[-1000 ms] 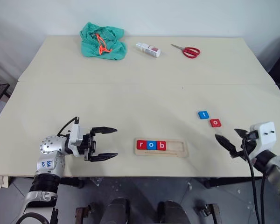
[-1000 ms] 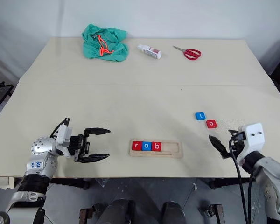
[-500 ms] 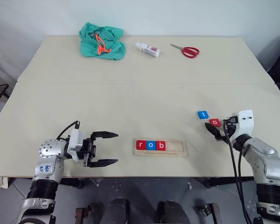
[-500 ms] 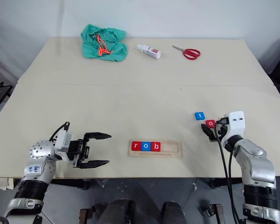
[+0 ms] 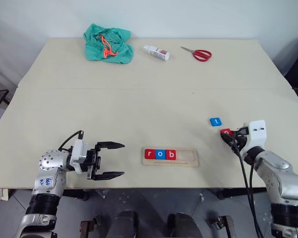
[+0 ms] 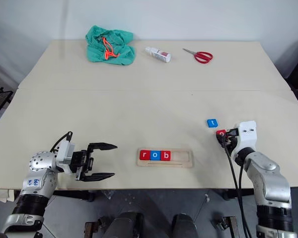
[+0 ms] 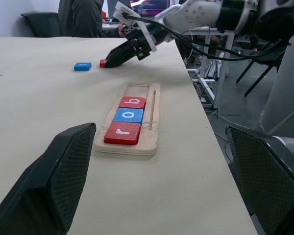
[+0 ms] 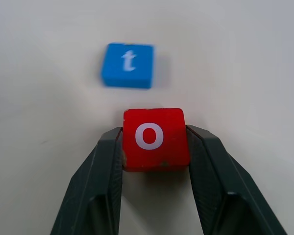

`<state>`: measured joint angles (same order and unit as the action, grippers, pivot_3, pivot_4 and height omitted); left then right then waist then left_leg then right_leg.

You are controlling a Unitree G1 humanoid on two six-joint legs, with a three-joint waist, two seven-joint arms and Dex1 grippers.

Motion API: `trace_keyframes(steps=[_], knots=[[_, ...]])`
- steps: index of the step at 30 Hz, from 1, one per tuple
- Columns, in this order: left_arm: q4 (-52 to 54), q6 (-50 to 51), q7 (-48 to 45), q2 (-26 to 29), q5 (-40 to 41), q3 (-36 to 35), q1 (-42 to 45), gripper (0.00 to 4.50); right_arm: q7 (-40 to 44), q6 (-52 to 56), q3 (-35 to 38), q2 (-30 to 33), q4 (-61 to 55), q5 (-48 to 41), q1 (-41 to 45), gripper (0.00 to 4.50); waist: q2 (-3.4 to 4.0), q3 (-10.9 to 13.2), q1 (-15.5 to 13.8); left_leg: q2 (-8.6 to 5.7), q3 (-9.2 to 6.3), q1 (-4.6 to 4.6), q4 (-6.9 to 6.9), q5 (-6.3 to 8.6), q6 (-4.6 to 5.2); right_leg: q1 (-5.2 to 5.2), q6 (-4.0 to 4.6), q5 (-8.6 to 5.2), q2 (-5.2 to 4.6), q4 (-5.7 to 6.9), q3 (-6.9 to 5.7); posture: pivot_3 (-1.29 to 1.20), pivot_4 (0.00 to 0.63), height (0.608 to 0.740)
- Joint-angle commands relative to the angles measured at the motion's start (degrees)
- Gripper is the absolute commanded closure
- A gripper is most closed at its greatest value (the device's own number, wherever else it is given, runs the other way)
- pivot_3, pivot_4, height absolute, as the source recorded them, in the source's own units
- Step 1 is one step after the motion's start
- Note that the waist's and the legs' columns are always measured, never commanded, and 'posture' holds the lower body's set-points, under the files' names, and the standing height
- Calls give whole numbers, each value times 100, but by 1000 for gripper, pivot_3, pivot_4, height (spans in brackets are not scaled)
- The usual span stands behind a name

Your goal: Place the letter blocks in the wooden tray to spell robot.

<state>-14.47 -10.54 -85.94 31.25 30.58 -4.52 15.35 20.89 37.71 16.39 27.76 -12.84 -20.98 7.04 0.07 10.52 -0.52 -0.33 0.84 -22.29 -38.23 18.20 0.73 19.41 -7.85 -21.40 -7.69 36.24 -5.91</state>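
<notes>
Three flat square letter tiles sit in the long pale wooden tray (image 5: 171, 156): a red r tile (image 5: 149, 153), a blue o tile (image 5: 160, 154) and a red b tile (image 5: 171, 154), side by side at one end. The rest of the tray's slot is bare wood.

The right gripper (image 8: 154, 147) has its two black fingers pressed on both sides of a small red square o tile (image 8: 153, 137). It is grasping the tile, which is low at the cream table (image 5: 139, 99); I cannot tell if it is lifted. Just past the fingertips, a little apart from the red tile, lies a small blue square t tile (image 8: 128, 64) flat on the table.

The left gripper (image 5: 109, 159) has its fingers spread wide with nothing between them. It points sideways at the near end of the tray, where the r tile is, and does not touch it.

Far away from both grippers, along the far side of the table, lie a crumpled green cloth bag with an orange cord (image 5: 108, 43), a small white bottle on its side (image 5: 157, 52) and a pair of red-handled scissors (image 5: 198, 53).
</notes>
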Motion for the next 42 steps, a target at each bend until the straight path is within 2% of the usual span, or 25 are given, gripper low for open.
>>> trace_keyframes(steps=[1, 8, 14, 22, 23, 27, 29, 35, 42], knots=[[-62, -25, -254, 39, 139, -80, 65, 0, -438, 482, 99, -259, -1351, -220, -477, 3042, 1, 0, -3, 0, -2, -1, 1, 0, 0, 1, 0, 0, 0, 1, 0, 0, 150, 740], [-250, -50, -339, 28, 122, -33, 168, 0, -1073, 1304, -38, -870, -2857, -443, -1355, 3042, 1, -1, -15, -1, -6, 1, 1, 0, 0, 3, 0, 0, 1, 8, 3, 0, 150, 740], [-349, -55, -384, 20, 106, 7, 273, 0, -1349, 1493, -65, -1107, -2995, -393, -1464, 3042, 2, -1, 40, -4, -3, 6, -2, 0, -1, 3, 0, 0, 0, 19, 9, 0, 150, 740], [-303, -32, -366, 75, 125, 6, 266, 0, -1294, 1303, -61, -1032, -3010, -352, -1593, 238, 2, -1, 56, -3, -5, 6, 1, 0, -1, 7, 0, 0, 0, 25, 9, 0, 150, 740], [-288, -27, -359, 78, 126, 6, 257, 0, -1234, 1245, -68, -996, -2992, -355, -1599, 26, 2, -1, 58, -3, -4, 6, 1, 0, -1, 7, 0, 0, 1, 25, 9, 0, 150, 740], [-242, -15, -323, 78, 130, -1, 233, 0, -1017, 1026, -42, -876, -2935, -391, -1639, 26, 1, -1, 57, -3, -5, 6, 1, 0, -1, 7, 0, 0, 1, 25, 9, 0, 150, 740], [-232, -9, -304, 75, 127, -2, 235, 0, -625, 901, -12, -513, -2850, -398, -1662, 26, 1, -1, 54, -4, -5, 6, 1, 0, -1, 7, 0, 0, 0, 25, 9, 0, 150, 740], [-252, -29, -251, 33, 99, 19, 274, 0, 1456, 5, -126, 1397, -1868, -288, -1574, 26, 0, -1, 53, -6, 0, 7, 0, 0, 0, -1, 0, 0, -1, 13, 10, 0, 150, 740], [-219, -53, -195, 11, 96, 5, 242, 0, 3150, -1036, -739, 2517, -324, -9, -496, 26, -1, 0, 56, 1, 7, 7, 1, 0, 0, -7, 0, 0, 3, -9, 4, 0, 150, 740]])
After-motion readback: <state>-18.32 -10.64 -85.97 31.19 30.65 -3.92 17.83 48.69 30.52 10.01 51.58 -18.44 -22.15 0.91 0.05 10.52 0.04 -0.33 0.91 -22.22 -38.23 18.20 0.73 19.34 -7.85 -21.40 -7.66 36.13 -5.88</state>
